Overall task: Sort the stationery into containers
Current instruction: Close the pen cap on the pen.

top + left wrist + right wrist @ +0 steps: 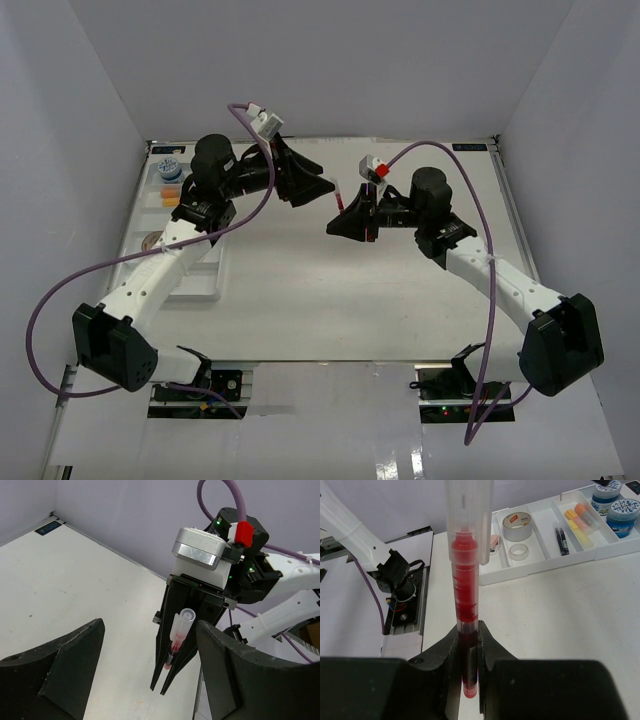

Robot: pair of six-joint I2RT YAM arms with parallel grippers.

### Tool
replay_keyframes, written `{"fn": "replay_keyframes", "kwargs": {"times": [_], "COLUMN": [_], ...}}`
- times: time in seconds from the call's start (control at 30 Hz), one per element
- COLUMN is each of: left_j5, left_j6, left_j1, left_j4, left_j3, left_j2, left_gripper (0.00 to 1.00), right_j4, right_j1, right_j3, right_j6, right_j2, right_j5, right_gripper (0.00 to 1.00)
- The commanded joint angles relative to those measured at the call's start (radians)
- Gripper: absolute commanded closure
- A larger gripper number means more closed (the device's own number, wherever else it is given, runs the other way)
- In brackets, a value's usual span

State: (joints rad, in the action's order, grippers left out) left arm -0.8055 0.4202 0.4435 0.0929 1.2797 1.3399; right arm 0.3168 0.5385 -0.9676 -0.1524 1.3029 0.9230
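Note:
My right gripper is shut on a red pen with a clear cap, holding it by its lower end above the table. In the left wrist view the same red pen stands upright in the right gripper's dark fingers, in line with the gap of my left gripper and close to its right finger. The left jaws stand wide apart and touch nothing. From above, the left gripper faces the right gripper at mid-table. The white tray holds a tan tape roll, a clear roll, dark pens, erasers and two blue-white tubs.
The tray lies along the table's left side, partly under the left arm. Grey walls close the table at the left, back and right. Purple cables loop from both wrists. The arm bases stand at the near edge.

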Motion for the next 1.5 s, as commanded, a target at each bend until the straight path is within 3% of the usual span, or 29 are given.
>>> {"fn": "replay_keyframes", "kwargs": {"times": [0.0,0.3,0.5,1.17,1.47], "left_j5": [-0.089,-0.038,0.020,0.040,0.042], "left_j6": [0.034,0.084,0.098,0.104,0.077], "left_j1": [0.001,0.040,0.073,0.098,0.115], "left_j4": [0.083,0.142,0.136,0.100,0.048], "left_j3": [0.029,0.021,0.012,0.027,0.027], "left_j2": [-0.008,-0.001,0.013,0.041,0.044], "left_gripper": [0.16,0.18,0.25,0.54,0.77], "right_j4": [0.021,0.018,0.016,0.024,0.024], "right_j1": [-0.003,-0.005,-0.003,-0.003,-0.003], "right_j3": [-0.059,-0.069,-0.071,-0.069,-0.080], "right_j6": [0.019,0.020,0.022,0.016,0.010], "right_j2": [0.021,0.048,0.052,0.052,0.050], "right_j5": [0.062,0.054,0.053,0.051,0.059], "right_gripper": [0.92,0.92,0.92,0.92,0.92]}}
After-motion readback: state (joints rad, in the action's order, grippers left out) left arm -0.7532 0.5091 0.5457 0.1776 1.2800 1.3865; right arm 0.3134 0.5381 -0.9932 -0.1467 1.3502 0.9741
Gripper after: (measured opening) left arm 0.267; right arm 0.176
